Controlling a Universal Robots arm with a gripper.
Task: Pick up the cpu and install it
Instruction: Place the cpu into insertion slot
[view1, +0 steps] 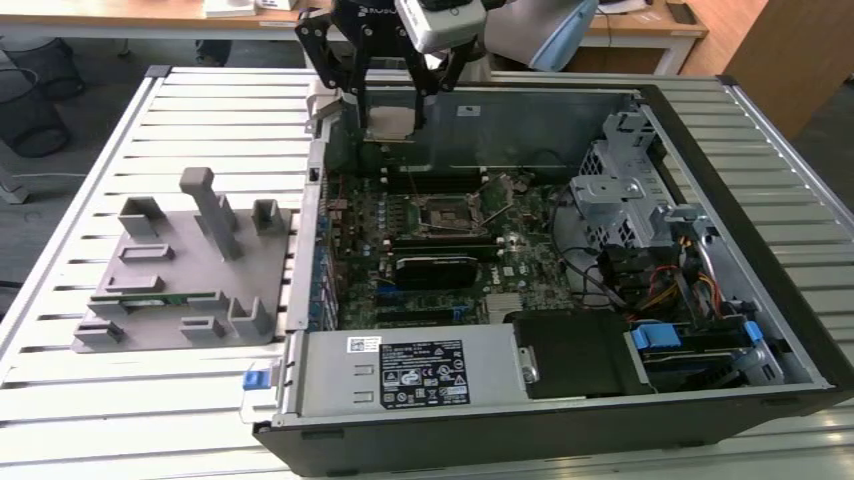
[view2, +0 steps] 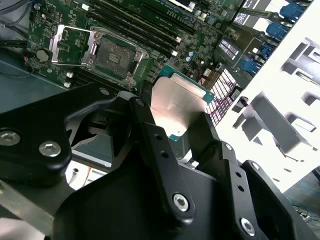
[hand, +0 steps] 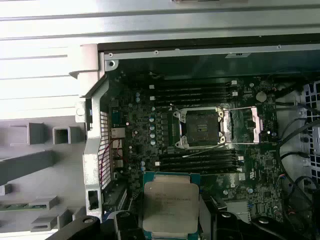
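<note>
1. The top edge of the exterior view cuts off the arm. The gripper hangs over the far end of the open computer case.
2. The black fingers pinch the cpu by two opposite sides and hide those edges. In the first wrist view its near edge is lost behind the gripper body.
3. The cpu is a flat square with a dull silver lid and a thin green rim. It is held in the air above the motherboard, well apart from the socket.
4. The socket is open, a dark square recess between rows of long memory slots. Its metal frame is swung aside.
5. At the exterior view's left, a grey plastic fixture sits on the slatted metal counter. Inside the case are a silver power supply box, a drive cage and tangled cables.
</note>
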